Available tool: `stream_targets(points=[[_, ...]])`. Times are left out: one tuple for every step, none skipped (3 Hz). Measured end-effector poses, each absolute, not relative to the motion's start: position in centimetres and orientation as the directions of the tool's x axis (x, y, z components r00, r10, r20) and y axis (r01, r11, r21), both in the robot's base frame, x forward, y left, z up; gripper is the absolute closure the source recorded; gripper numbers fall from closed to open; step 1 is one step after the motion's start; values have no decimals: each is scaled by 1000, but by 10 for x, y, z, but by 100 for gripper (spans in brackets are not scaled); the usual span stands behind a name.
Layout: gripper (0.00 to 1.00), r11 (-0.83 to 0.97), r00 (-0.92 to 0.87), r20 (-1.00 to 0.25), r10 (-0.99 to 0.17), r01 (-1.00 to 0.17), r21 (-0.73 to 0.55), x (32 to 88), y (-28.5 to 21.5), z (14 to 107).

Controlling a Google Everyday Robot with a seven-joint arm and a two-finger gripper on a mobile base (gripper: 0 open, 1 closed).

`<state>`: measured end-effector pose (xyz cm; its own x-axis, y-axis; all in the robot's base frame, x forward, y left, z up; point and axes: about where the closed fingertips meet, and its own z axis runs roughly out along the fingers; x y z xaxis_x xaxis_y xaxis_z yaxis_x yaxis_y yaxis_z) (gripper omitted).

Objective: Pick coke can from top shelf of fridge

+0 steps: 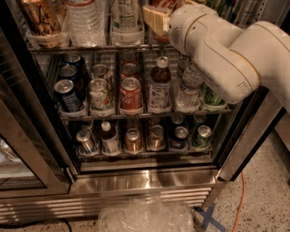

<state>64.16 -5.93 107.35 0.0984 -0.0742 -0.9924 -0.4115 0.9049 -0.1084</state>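
Note:
The fridge point(136, 179) stands open, with wire shelves of drinks. On the top shelf point(90, 47) a red can, apparently the coke can point(164, 3), shows only partly at the upper edge, right of a white bottle point(127, 16). My gripper point(155, 19), cream-coloured, reaches in at top-shelf height directly in front of that red can and hides most of it. The white arm point(226, 50) comes in from the right and covers the shelf's right part.
The top shelf also holds a brown can point(38, 20) and a water bottle point(86, 22). The middle shelf has dark blue cans point(68, 95), red cans point(130, 93), bottles point(159, 86) and a green can point(210, 97). The glass door point(20, 149) at left is shut; a plastic bag point(145, 217) lies on the floor.

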Motion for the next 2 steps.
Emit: stream_targets(points=[[80, 905, 98, -992, -74, -412, -108, 642, -59, 1073], [99, 905, 98, -992, -74, -412, -108, 642, -59, 1073]])
